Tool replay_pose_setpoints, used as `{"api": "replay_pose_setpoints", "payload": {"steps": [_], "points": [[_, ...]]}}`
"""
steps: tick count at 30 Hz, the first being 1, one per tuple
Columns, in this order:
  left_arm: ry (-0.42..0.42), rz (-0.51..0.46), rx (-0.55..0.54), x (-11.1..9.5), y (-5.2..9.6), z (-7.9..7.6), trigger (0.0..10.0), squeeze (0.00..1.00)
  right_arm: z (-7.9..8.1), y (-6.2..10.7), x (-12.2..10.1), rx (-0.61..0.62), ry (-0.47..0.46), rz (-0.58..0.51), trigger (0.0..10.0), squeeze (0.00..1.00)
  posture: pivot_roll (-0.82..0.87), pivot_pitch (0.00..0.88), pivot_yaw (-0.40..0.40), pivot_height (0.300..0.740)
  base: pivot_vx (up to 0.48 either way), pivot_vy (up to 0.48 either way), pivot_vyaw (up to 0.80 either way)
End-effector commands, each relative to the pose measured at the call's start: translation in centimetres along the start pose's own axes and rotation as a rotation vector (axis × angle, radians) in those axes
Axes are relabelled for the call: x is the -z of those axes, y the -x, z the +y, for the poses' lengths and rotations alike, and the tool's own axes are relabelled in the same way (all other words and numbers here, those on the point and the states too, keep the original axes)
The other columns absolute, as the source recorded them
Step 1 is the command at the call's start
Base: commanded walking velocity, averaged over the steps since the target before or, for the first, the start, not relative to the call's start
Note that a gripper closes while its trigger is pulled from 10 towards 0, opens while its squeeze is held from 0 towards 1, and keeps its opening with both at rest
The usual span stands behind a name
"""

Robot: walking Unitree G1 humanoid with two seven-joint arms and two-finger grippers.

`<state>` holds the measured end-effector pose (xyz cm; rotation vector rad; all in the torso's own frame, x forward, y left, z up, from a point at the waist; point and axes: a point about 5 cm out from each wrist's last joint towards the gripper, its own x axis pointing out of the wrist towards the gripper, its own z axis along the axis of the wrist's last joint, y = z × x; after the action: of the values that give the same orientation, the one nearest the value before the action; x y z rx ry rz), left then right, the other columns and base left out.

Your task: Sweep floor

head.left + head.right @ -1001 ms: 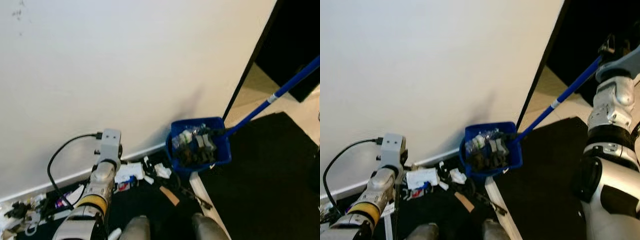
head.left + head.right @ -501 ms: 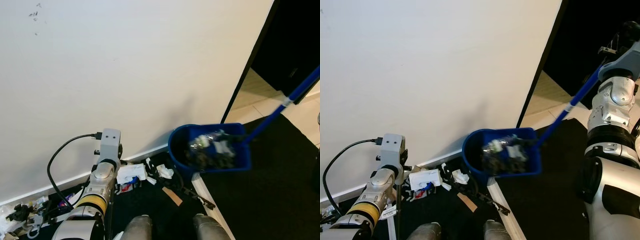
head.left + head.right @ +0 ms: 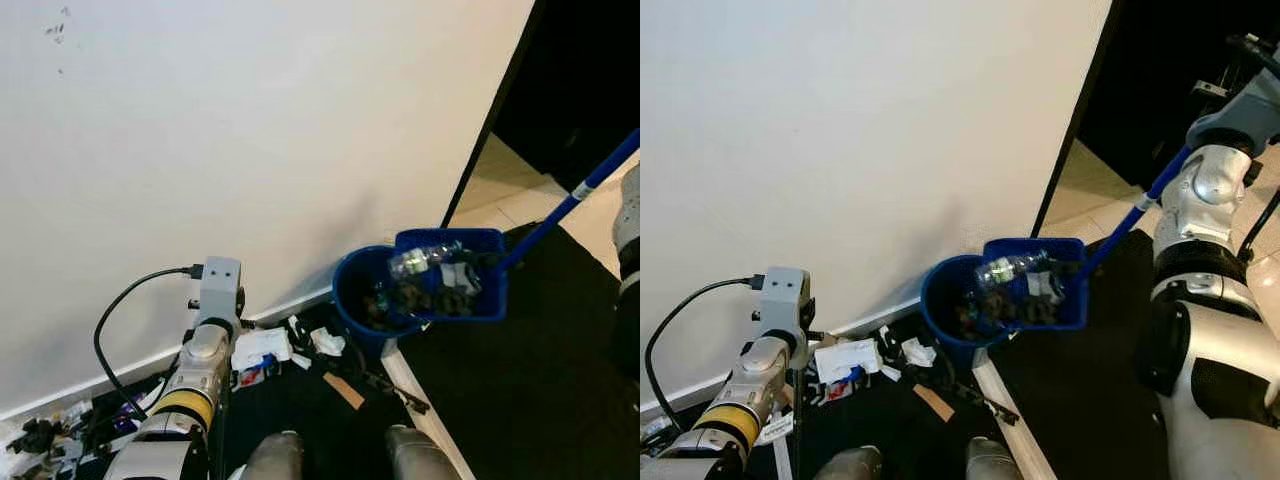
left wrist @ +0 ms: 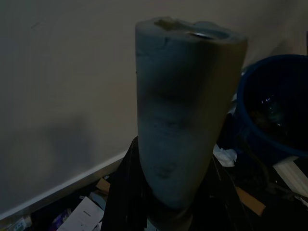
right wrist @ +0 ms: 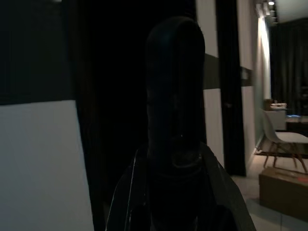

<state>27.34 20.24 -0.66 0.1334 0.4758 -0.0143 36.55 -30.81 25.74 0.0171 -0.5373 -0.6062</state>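
A blue dustpan (image 3: 455,282) on a long blue handle (image 3: 575,195) hangs tilted over the mouth of a round blue bin (image 3: 352,292) by the wall. It carries a clear plastic bottle (image 3: 424,260) and dark rubbish. My right gripper (image 5: 175,185) is shut on the handle's dark top end, up at the far right beside the doorway. My left gripper (image 4: 168,204) is shut on a grey foam-covered broom handle (image 4: 185,115), low at the left near the skirting. Litter (image 3: 268,348) lies on the dark floor between my left arm and the bin.
A white wall (image 3: 250,130) runs along the back, with a dark doorway (image 3: 590,80) at the right. More scraps (image 3: 45,438) sit along the skirting at far left. A pale strip (image 3: 408,385) lies on the black mat (image 3: 530,390) by my feet.
The dustpan has been swung right and tipped toward the bin, whose round rim now shows. My left arm stays put.
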Motion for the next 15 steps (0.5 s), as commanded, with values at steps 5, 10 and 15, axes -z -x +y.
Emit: {"api": "replay_pose_setpoints", "payload": {"steps": [5,10,15], "points": [[0.014,-0.025,-0.011,-0.3,0.1,0.8,10.0,0.0,1.3,0.1,-1.3,0.036,-0.044,-0.106,10.0,0.0,0.07,0.023,-0.018,0.74,0.0,0.0,0.0],[0.013,-0.039,-0.005,-0.5,0.1,0.8,10.0,0.0,2.3,0.1,-1.8,0.023,-0.062,-0.144,10.0,0.0,0.06,0.035,-0.019,0.74,0.0,0.0,0.0],[0.01,-0.05,-0.001,-0.6,0.1,0.8,10.0,0.0,3.4,0.0,-2.7,-0.007,-0.061,-0.188,10.0,0.0,0.06,0.054,-0.03,0.74,0.0,0.0,0.0]]}}
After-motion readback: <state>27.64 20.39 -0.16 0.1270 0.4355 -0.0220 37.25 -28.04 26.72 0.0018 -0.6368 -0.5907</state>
